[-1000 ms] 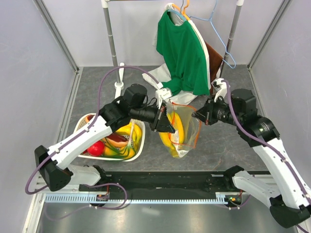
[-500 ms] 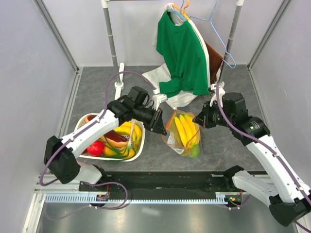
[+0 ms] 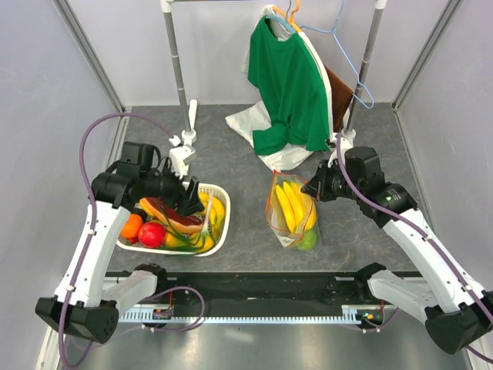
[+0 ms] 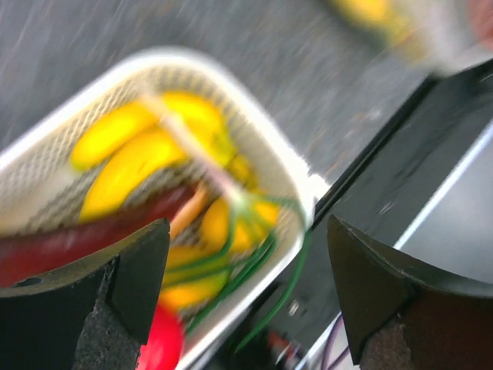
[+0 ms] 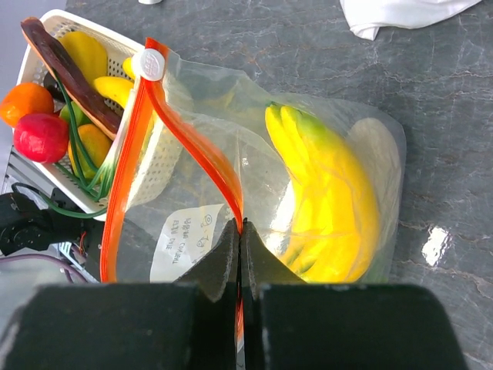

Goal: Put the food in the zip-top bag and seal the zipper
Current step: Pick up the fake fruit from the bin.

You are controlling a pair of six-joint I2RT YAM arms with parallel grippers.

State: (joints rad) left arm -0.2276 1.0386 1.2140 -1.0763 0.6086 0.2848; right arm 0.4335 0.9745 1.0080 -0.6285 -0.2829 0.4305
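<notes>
Since a moment ago, the left arm has swung away from the bag and back over the basket. The left gripper now hangs there with its fingers wide apart and nothing between them.

Nearest the arms, the basket sits on the counter. It has a red apple, an orange, a dark red-brown piece and some yellow fruit in it.

Just beside it to the right lies the zip-top bag. A bunch of bananas and a green lime are inside the bag. The right gripper is pinched tight on the zipper and holds the bag's mouth up. The mouth is not closed.

Farther back lie a white cloth and a green shirt on a hanger.

The job looks part done: more food has to go in before the zip is shut. Next, the left gripper likely needs to drop onto one piece in the basket, squeeze it, and carry it to the bag's mouth.
</notes>
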